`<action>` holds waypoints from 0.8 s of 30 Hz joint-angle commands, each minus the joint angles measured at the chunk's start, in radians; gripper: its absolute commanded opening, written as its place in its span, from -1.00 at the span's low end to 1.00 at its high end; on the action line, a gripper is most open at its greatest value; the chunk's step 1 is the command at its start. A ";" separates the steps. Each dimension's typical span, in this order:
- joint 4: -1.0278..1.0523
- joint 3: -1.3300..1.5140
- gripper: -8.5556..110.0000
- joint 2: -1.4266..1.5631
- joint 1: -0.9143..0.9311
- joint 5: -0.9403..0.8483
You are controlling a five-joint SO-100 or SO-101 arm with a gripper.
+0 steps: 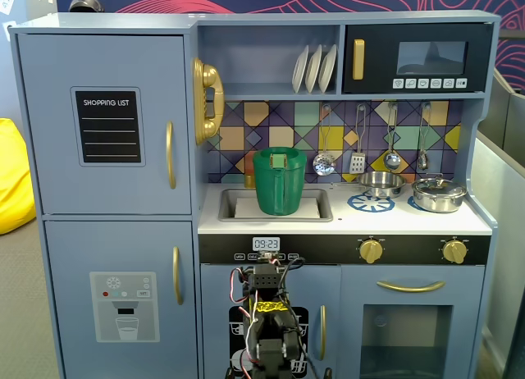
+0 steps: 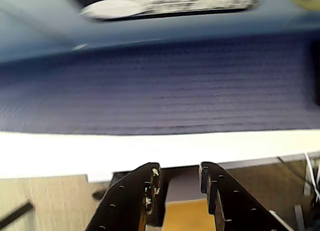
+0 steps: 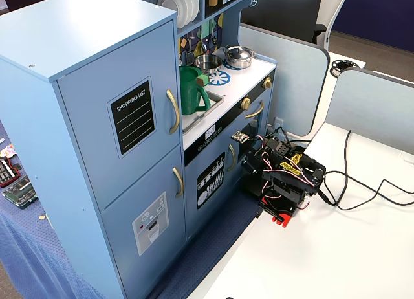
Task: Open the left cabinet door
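The pincer (image 2: 177,183) shows at the bottom of the wrist view with its two dark fingers a little apart and nothing between them, so it is released and empty; it looks out over blue cloth and a white tabletop (image 2: 60,153) edge. The arm (image 3: 284,176) sits folded low on that tabletop in a compact bundle of black links and loose wires, right in front of the toy kitchen's lower middle section, just by the small door with the dishware graphic (image 3: 210,180). The left cabinet door (image 1: 105,123), the tall blue-grey one with the black SHOPPING LIST panel (image 1: 107,125), is up at the top left of the unit in a fixed view, shut flush, its curved gold handle (image 1: 170,155) on its right edge. That handle is well above and to the side of the folded arm, so I'd judge the task barely started. The risk I see is the reach: rising from this crouch, the arm could settle on the nearer gold handle of the dispenser door (image 1: 123,301) below. The handle is slim and curved, so a grip that closes off-centre might slip off when pulling. The trailing cables (image 3: 352,186) could also snag as it extends.
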 commanded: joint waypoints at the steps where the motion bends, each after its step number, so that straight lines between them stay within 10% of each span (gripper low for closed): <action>1: -0.043 -0.104 -0.86 -0.034 -0.106 0.052; 24: -0.868 -1.009 -0.82 -0.652 -0.486 -0.322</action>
